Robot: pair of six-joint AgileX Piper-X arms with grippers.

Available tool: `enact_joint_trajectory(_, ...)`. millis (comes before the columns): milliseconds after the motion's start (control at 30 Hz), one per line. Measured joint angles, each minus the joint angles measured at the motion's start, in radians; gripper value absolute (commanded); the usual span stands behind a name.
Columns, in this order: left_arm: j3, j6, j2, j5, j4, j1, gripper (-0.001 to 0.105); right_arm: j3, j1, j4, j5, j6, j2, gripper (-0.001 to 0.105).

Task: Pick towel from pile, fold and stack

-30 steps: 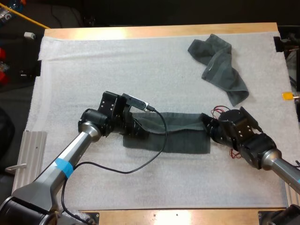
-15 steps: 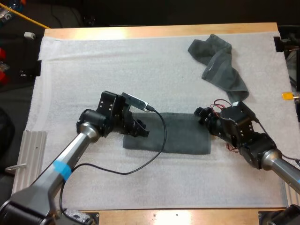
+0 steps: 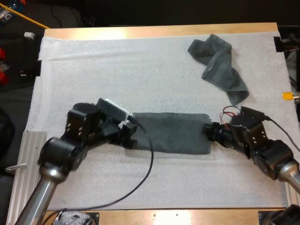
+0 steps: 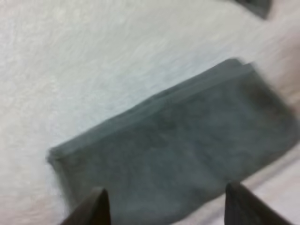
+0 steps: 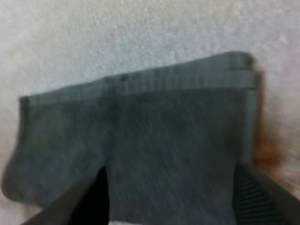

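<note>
A dark grey-green towel (image 3: 171, 133) lies folded flat in a long rectangle on the white mat, with layered edges seen in the left wrist view (image 4: 173, 145) and the right wrist view (image 5: 140, 136). My left gripper (image 3: 130, 135) sits at its left end, fingers (image 4: 96, 211) spread apart well above the cloth and gripping nothing. At the towel's right end my right gripper (image 3: 209, 132) is open too, its fingers (image 5: 91, 199) wide on either side above the fabric. A crumpled towel (image 3: 219, 64) lies at the far right of the mat.
The white mat (image 3: 117, 70) is bare across the far left and the near side. A ribbed metal plate (image 3: 28, 150) lies at the mat's left edge. The wooden table edge (image 3: 159, 32) runs along the far side.
Both grippers have opened and let go of the folded towel. The left arm rose well up; the right one rose a little at the right end.
</note>
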Motion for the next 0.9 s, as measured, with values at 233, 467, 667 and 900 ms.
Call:
enact_joint_trajectory(233, 0.0, -0.083, -0.166, 0.114, 0.146, 0.0, 0.052, -0.04, 0.0, 0.213, 0.032, -0.06, -0.113, 0.056)
enact_joint_trajectory(467, 0.0, -0.135, -0.273, 0.183, 0.24, 0.0, 0.052, -0.096, 0.0, 0.372, 0.039, -0.105, -0.18, 0.056)
enact_joint_trajectory(667, 0.0, -0.145, -0.299, 0.188, 0.244, 0.0, 0.052, -0.096, 0.0, 0.389, 0.055, -0.105, -0.167, 0.056)
enact_joint_trajectory(900, 0.0, -0.145, -0.299, 0.204, 0.244, 0.0, 0.052, -0.096, -0.103, 0.353, 0.04, -0.117, -0.047, 0.056)
